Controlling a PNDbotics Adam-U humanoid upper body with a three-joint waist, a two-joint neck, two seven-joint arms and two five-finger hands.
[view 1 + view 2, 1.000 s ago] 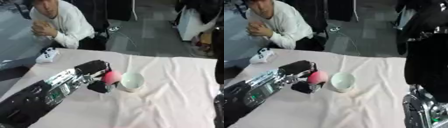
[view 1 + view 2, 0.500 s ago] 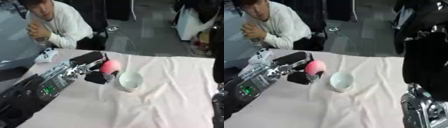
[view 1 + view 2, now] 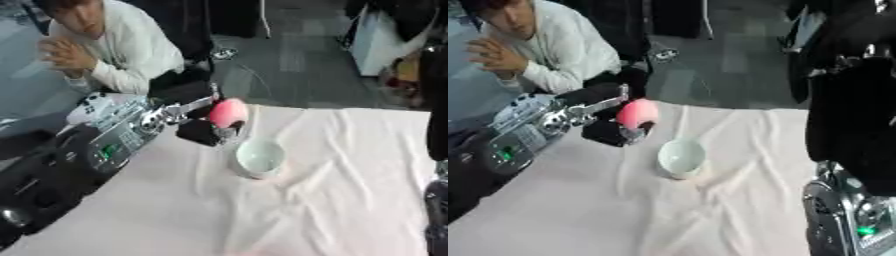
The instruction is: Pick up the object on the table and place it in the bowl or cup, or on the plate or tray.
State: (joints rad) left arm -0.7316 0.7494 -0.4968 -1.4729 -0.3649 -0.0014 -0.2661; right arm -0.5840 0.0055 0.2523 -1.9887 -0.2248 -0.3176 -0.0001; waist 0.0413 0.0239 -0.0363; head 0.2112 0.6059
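We start with the desk [image 3: 350, 200], draped in a rumpled white cloth [image 3: 367, 150] that covers nearly all of it. Our left arm [image 3: 79, 160] comes in from the desk's left edge, and our left hand [image 3: 199, 131] has its fingers curled round the pink ball [image 3: 228, 112], holding it off the cloth near the far edge. The white bowl [image 3: 261, 158] sits just beside and nearer than the hand, towards the middle of the desk, open side up. We judge the pick-up done and the carry to be the step in hand: the next move calls for bringing the ball over the bowl's mouth, lowering it, then opening the fingers. Room is good: bare cloth lies all around the bowl, though the far edge runs close behind the hand. Our right arm [image 3: 850, 220] shows at the lower right corner; we cannot see its hand.
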